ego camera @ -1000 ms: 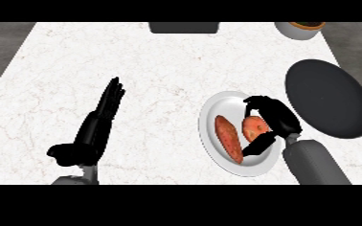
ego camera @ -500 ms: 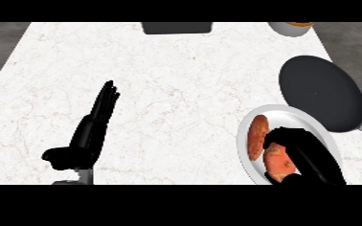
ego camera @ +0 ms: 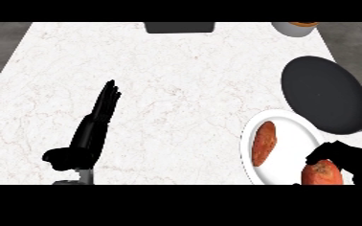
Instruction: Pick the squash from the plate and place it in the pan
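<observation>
Our right robot hand [ego camera: 341, 154] is curled round the squash [ego camera: 322, 173] at the plate's [ego camera: 297, 136] near right edge, and the pan [ego camera: 322, 96] lies straight ahead, just beyond that plate.

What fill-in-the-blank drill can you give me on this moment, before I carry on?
1. The right hand curls round the squash; a sweet potato lies on the white ____.
2. The dark pan is ____.
3. The left hand, fingers straight, holds ____.
Missing words: plate; empty; nothing.
</observation>
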